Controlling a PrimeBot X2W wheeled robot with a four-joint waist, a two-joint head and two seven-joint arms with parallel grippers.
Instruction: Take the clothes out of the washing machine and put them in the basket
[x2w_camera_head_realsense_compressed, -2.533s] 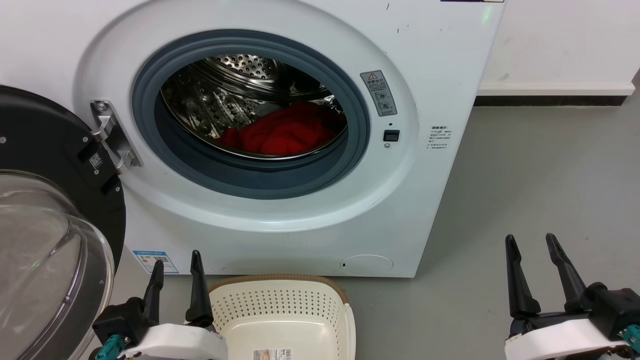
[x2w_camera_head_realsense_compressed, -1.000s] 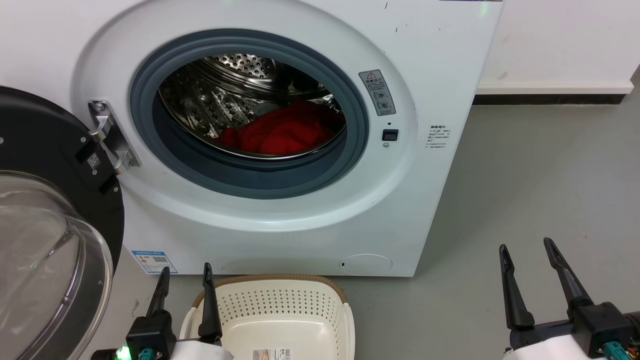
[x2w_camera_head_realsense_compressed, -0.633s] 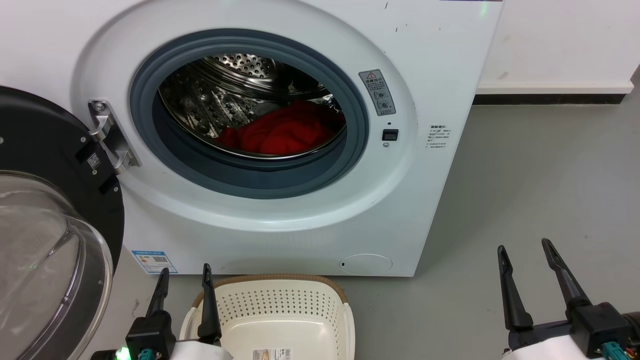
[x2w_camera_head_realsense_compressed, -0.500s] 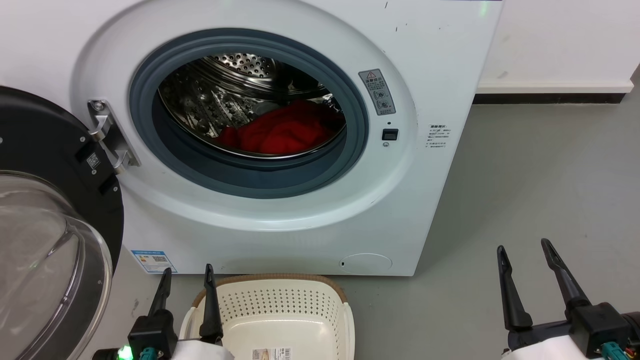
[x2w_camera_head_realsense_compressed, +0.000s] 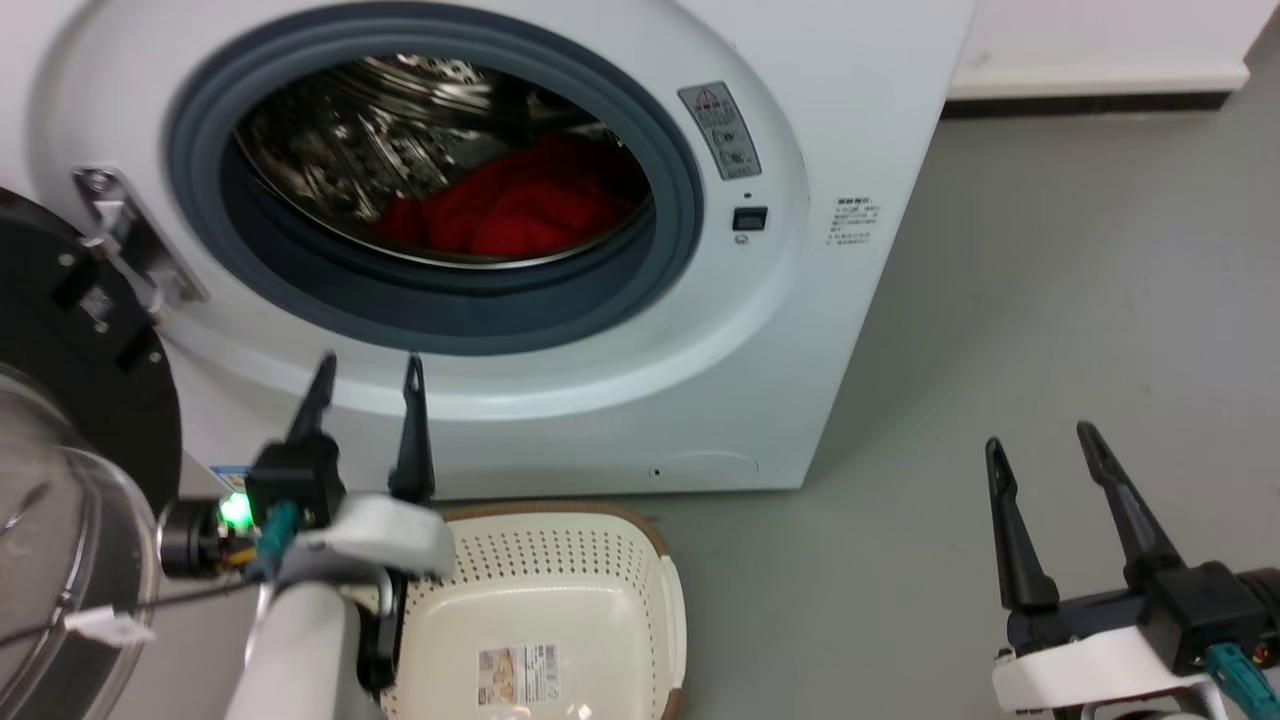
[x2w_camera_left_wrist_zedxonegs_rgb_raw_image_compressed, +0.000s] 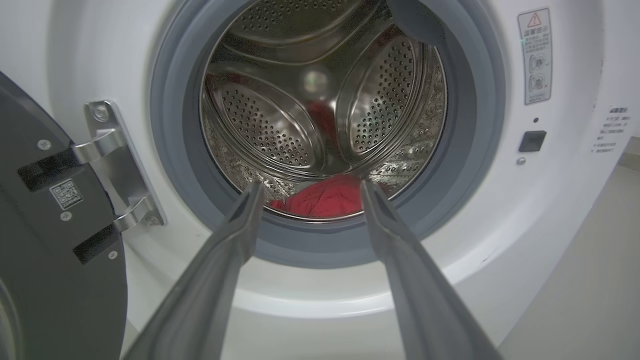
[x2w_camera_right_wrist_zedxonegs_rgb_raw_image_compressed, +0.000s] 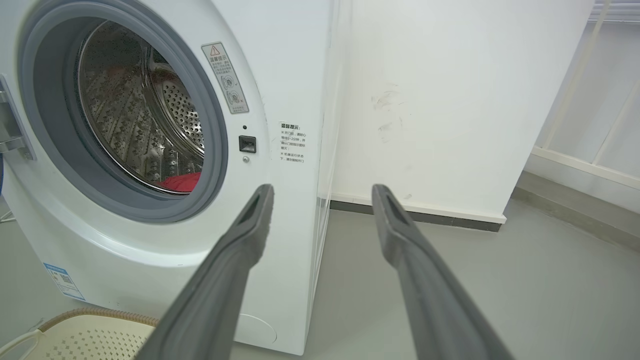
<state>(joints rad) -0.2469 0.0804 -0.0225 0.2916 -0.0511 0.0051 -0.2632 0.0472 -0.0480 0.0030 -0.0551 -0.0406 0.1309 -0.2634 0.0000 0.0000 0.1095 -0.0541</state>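
Note:
Bright red clothes (x2w_camera_head_realsense_compressed: 500, 210) lie bunched at the bottom of the steel drum of the white washing machine (x2w_camera_head_realsense_compressed: 620, 400), whose door stands swung open. My left gripper (x2w_camera_head_realsense_compressed: 368, 368) is held in front of the machine just below the grey gasket, open and holding nothing. Through its wrist view the clothes (x2w_camera_left_wrist_zedxonegs_rgb_raw_image_compressed: 327, 197) show between the left gripper's (x2w_camera_left_wrist_zedxonegs_rgb_raw_image_compressed: 309, 189) fingers, farther in. The cream basket (x2w_camera_head_realsense_compressed: 620, 560) sits on the floor in front of the machine, with only a sticker inside. My right gripper (x2w_camera_head_realsense_compressed: 1035, 445) hovers open over the floor at the right.
The open black-rimmed door with its glass bulge (x2w_camera_head_realsense_compressed: 70, 480) stands at the left, close beside my left arm. Grey floor (x2w_camera_head_realsense_compressed: 1050, 280) stretches to the right of the machine up to a white wall (x2w_camera_right_wrist_zedxonegs_rgb_raw_image_compressed: 450, 100).
My left gripper has moved forward toward the drum opening. The head camera has tilted down and shifted. The right gripper stays low at the right.

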